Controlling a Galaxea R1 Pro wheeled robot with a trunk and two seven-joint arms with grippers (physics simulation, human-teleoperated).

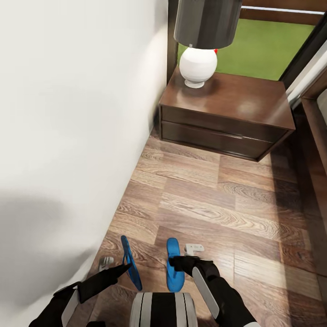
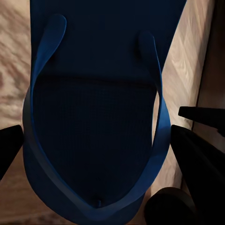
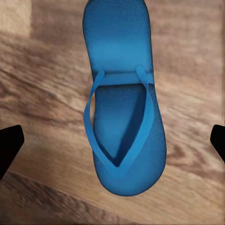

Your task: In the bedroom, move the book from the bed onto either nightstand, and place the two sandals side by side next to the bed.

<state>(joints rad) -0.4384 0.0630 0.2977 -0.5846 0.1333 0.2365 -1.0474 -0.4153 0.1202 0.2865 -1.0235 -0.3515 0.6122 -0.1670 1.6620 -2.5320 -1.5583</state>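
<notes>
Blue sandals: left one (image 1: 131, 263) is standing on edge beside the wall, right one (image 1: 173, 269) is lying flat on the floor | left hand (image 1: 119, 269) and right hand (image 1: 180, 263) are both spread wide, holding nothing | risk: you are crowding the tilted one, and a nudge could topple it out of line.

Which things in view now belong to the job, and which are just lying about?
Job:
- left sandal, tilted on edge at the left end effector
- right sandal, flat on the floor under the right end effector
- nightstand
- edge of the bed

Lying about:
- lamp on the nightstand
- small white piece beside the right sandal
- small grey piece near the wall
</notes>
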